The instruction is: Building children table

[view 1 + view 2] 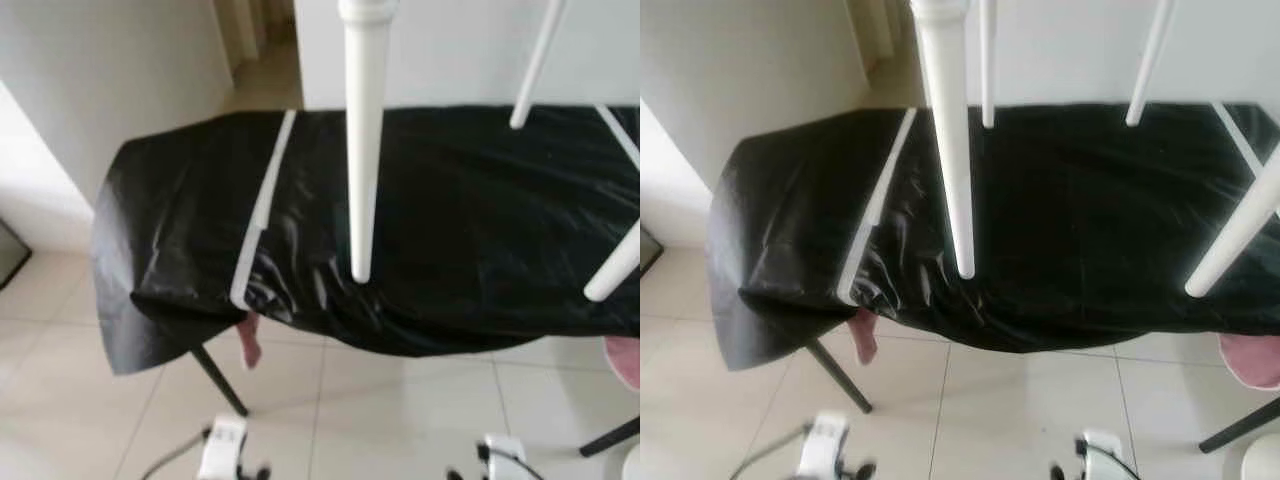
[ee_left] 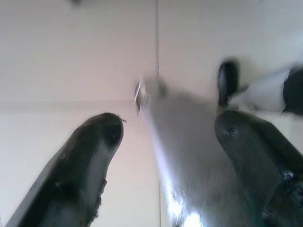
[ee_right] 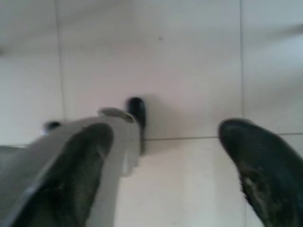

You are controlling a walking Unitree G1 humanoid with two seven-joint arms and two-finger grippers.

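Four white table legs [image 1: 950, 150] point downward above a work table draped in a black plastic sheet [image 1: 470, 230]; the children table itself is cut off by the top edge of the head views. White tape strips [image 1: 262, 205] cross the sheet near its left edge and right corner. Pink cloth [image 1: 249, 340] hangs below the front edge, beside a dark table leg [image 1: 220, 380] standing on the beige tiled floor [image 1: 400, 410]. Left gripper [image 2: 165, 137] and right gripper [image 3: 165, 137] both hang over floor tiles, fingers spread apart, grasping nothing.
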